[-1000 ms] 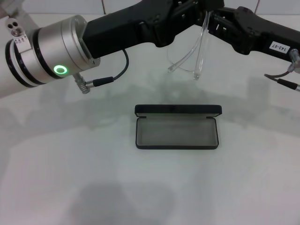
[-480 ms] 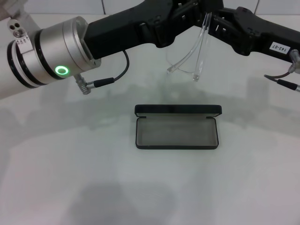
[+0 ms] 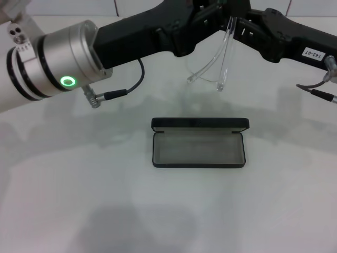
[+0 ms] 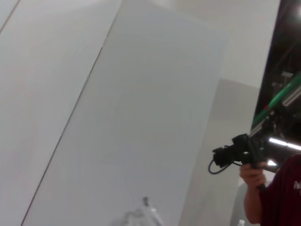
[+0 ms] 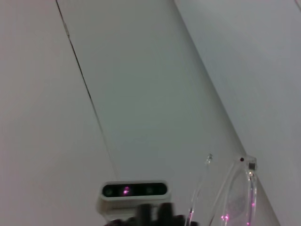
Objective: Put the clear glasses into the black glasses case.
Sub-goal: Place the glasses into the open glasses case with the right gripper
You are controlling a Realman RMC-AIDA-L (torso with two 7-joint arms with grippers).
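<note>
Clear glasses (image 3: 221, 55) (arms dangling) hang between both grippers.

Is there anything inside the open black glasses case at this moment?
No. The black glasses case lies open on the table, showing only bare grey lining. The clear glasses hang above and behind it, between the two arms; the grippers' own fingers are hidden at the frame's top.

Head camera looks down at table (image 3: 79, 211); wrist cameras face walls (both upward).
</note>
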